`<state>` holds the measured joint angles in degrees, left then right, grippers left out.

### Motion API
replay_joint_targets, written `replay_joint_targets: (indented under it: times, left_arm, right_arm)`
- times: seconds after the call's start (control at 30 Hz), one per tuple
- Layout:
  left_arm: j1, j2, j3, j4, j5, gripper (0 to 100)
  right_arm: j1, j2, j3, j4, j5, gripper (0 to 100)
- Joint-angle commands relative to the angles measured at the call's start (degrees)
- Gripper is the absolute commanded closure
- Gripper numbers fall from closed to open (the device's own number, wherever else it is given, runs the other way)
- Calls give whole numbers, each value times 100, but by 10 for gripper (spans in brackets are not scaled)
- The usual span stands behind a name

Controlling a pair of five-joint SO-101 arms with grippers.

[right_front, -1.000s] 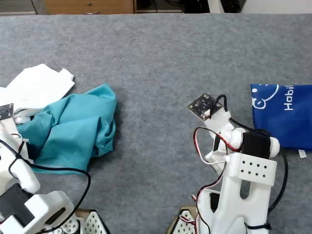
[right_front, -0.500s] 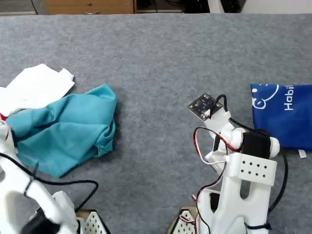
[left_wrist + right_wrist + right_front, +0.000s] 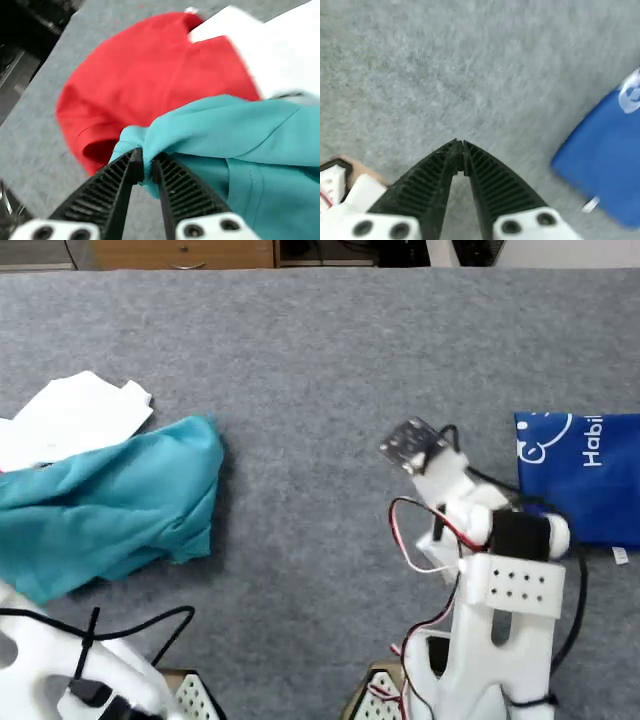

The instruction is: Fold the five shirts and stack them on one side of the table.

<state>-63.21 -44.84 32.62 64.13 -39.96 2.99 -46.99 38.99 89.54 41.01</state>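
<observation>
The teal shirt (image 3: pixel 110 502) lies bunched at the left of the high view, spread loosely and running off the left edge. Its upper edge overlaps the white shirt (image 3: pixel 75 420), which sits in the upper left on the grey table (image 3: pixel 320 360). A blue shirt (image 3: pixel 580 475), folded flat, lies at the right edge at mid-height, well apart from the teal one.

The left arm (image 3: pixel 60 685) fills the lower left corner, just below the teal shirt. The right arm (image 3: pixel 505 590) rises from the bottom edge, right of centre. Its upper part is just beside the blue shirt's lower left corner.

In the left wrist view the left hand (image 3: pixel 145 159) is clamped on a gathered fold of the teal shirt (image 3: pixel 240 145), the cloth pinched between its two black fingers. A red shirt (image 3: pixel 150 85) lies rumpled on the table beyond that fold, and the white shirt (image 3: pixel 280 50) overlaps it.

In the right wrist view the right hand (image 3: pixel 459 150) has its tips together with nothing between them, over bare table. The blue shirt (image 3: pixel 605 155) is near it but not touching.
</observation>
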Motion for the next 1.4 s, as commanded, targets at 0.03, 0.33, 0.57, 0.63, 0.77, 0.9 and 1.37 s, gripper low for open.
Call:
replay_joint_targets:
  times: [0.03,0.33,0.57,0.63,0.77,0.9,1.37]
  left_arm:
    - [-519,110,343,-53,-360,982]
    - [-448,92,818,-53,-360,982]
    - [-404,92,1011,-53,-352,982]
    - [-413,92,1046,-44,-360,982]
    - [-413,92,1064,-44,-360,982]
    - [-413,92,1064,-44,-360,982]
    - [-431,92,1073,-9,-360,982]
  right_arm:
    - [-998,1121,-1367,70,-615,994]
    - [-2888,4453,-5059,1037,-1354,992]
    - [-3407,6229,-7222,1257,-1503,869]
    - [-3495,6554,-7662,1248,-1785,818]
    - [-3758,7222,-8479,1204,-2303,771]
    - [-4066,7987,-9393,1204,-2690,768]
    - [-4760,10642,-12470,835,-2998,769]
